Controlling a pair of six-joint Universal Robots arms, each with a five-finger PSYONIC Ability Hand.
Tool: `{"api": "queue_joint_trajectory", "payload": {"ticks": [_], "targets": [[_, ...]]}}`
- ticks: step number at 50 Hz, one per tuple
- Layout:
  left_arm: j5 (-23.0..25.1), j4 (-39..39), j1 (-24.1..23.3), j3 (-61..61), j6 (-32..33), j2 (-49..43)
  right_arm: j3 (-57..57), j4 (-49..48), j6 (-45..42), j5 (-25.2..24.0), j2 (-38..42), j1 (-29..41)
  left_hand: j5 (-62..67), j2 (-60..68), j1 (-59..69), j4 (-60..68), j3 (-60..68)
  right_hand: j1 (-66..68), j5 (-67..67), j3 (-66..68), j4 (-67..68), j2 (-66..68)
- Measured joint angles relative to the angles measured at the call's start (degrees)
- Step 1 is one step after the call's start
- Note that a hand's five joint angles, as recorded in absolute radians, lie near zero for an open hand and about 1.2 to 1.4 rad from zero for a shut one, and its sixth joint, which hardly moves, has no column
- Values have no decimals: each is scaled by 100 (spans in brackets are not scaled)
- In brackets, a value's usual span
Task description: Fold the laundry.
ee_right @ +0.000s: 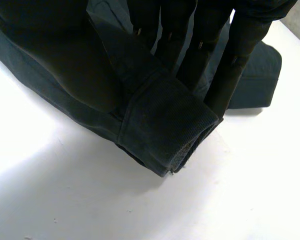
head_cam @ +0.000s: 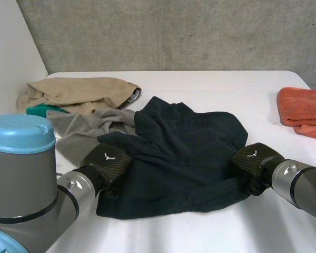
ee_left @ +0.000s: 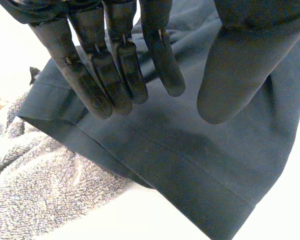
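Observation:
A dark navy garment [head_cam: 184,153] lies crumpled in the middle of the white table [head_cam: 226,226]. My left hand [head_cam: 108,158] is at its left edge. In the left wrist view the fingers [ee_left: 115,75] are nearly straight, with the thumb apart, just over the garment's hemmed edge [ee_left: 190,160]; they hold nothing. My right hand [head_cam: 253,158] is at the garment's right edge. In the right wrist view a ribbed cuff [ee_right: 165,120] of the garment is pinched between the thumb and the fingers [ee_right: 240,50] and hangs just above the table.
A grey towel [head_cam: 79,132] lies partly under the garment's left side, close to my left hand. Behind it are a tan garment [head_cam: 79,92] and a teal item [head_cam: 42,110]. An orange towel [head_cam: 300,110] sits at the far right edge.

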Motion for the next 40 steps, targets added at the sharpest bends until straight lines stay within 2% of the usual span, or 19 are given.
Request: {"api": "queue_joint_trajectory", "payload": {"ticks": [5, 6, 7, 10, 11, 13, 14, 18, 21, 25, 34, 40], "targets": [[-6, -26, 7, 54, -164, 212, -9, 1, 160, -23, 20, -43, 12, -16, -53, 3, 4, 0, 0, 0, 10, 0], [-4, -24, 12, 70, -182, 260, -9, -3, 167, -24, 18, -49, -519, -578, -679, -549, -536, 0, 0, 0, 10, 0], [-1, -23, 32, 100, -205, 338, -10, -6, 171, -26, 15, -56, -591, -646, -757, -619, -637, 0, 0, 0, 10, 0], [9, 6, 206, 293, -247, 603, -11, -20, 174, -43, 7, -90, -3291, -3280, -3632, -3330, -3268, 0, 0, 0, 10, 0], [22, 23, 313, 396, -253, 698, -10, -26, 171, -53, 8, -101, -3674, -3687, -3973, -3749, -3695, 0, 0, 0, 10, 0], [37, 34, 389, 466, -253, 749, -10, -28, 169, -60, 8, -107, -3792, -3834, -4028, -3886, -3844, 0, 0, 0, 10, 0], [129, 70, 710, 757, -245, 862, -6, -33, 161, -83, 12, -119, -3821, -3914, -4028, -3974, -3904, 0, 0, 0, 10, 0], [422, 71, 1305, 1356, -166, 664, 14, -34, 148, -118, 24, -128, -3821, -3916, -4028, -3974, -3904, 0, 0, 0, 10, 0], [772, -66, 1816, 1980, 24, 134, 31, -35, 142, -134, 32, -132, -3821, -3916, -4028, -3974, -3904, 0, 0, 0, 10, 0], [1032, -366, 2168, 2574, 393, -609, 47, -43, 139, -167, 35, -148, -3821, -3917, -4028, -3974, -3904, 0, 0, 0, 10, 0], [1346, -815, 2532, 3590, 1270, -2362, 80, -129, 128, -264, 87, -184, -3821, -3917, -4028, -3974, -3904, 0, 0, 0, 11, 0], [1602, -818, 2523, 3814, 1461, -2953, 85, -184, 116, -275, 142, -187, -3821, -3916, -4028, -3974, -3904, 0, 0, 20, 10, 0]]}}
